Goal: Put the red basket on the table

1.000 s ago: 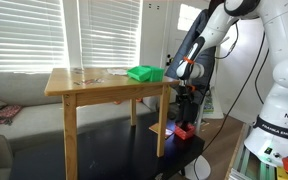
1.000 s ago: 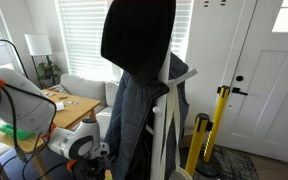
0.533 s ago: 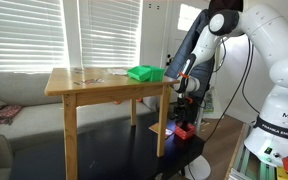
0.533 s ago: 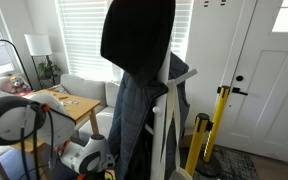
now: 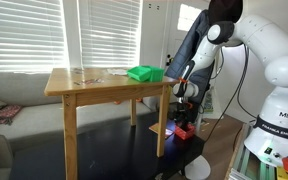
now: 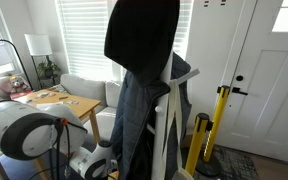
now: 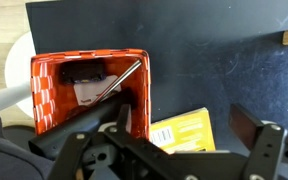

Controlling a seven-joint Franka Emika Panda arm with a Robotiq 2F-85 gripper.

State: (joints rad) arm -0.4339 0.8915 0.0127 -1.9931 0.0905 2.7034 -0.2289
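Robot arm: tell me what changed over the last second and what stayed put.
The arm swung its upper links downward, and the gripper sank well down toward the red basket. Nothing was grasped or released. The red basket stayed on the black platform; the green basket stayed on the table.
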